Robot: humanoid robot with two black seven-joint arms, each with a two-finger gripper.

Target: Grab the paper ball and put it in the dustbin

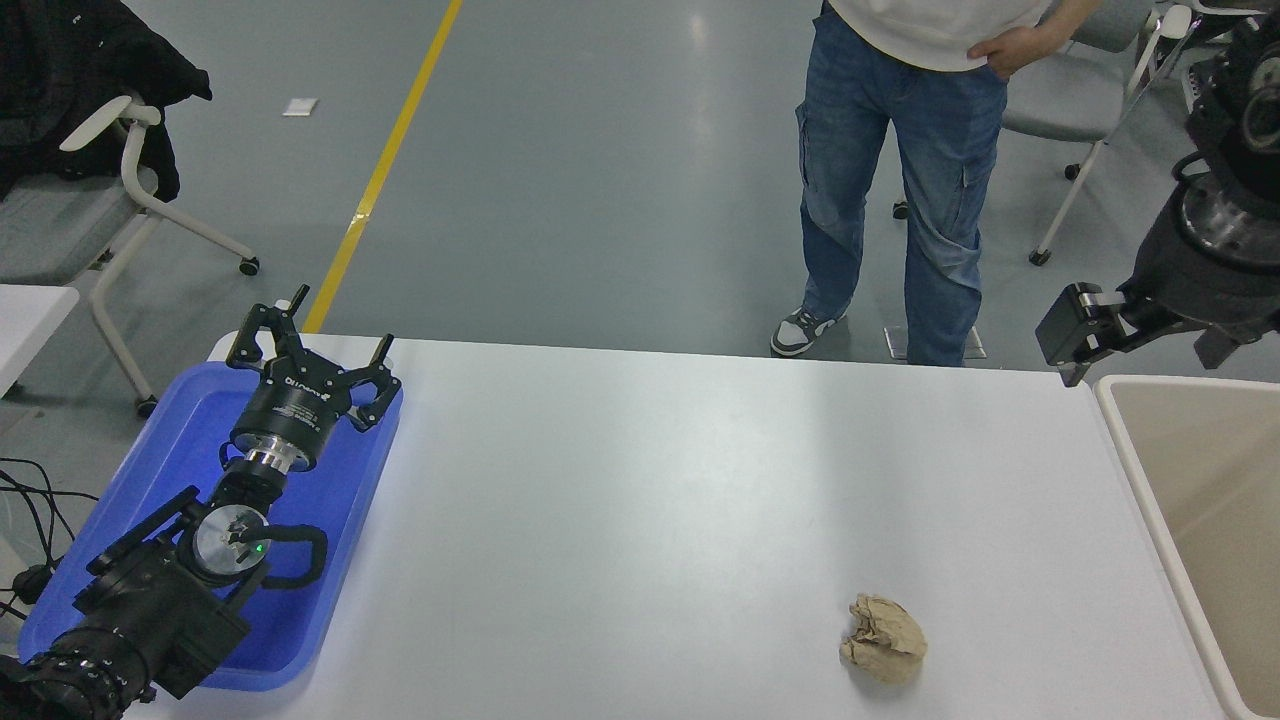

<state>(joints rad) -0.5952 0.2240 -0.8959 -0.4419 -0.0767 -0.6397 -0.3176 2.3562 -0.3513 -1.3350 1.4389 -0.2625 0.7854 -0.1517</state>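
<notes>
Resting on the smooth table (pixel 640 480), the creased paper ball (pixel 884 638) lies near the dustbin (pixel 1140 470).

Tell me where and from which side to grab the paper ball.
Grip the paper ball across its rounded middle, coming straight down from above. It lies loose on the white table, irregular and creased, with open space all round, so a top-down pinch probably suits best.

You have the paper ball (pixel 884 640) on the table (pixel 650 480), near edge, right of centre. The dustbin (pixel 1150 470) stands just right of the table. A tray (pixel 330 560) lies at the left end, the left arm over it. A person (pixel 900 180) stands beyond the far edge, chairs (pixel 130 170) behind
</notes>
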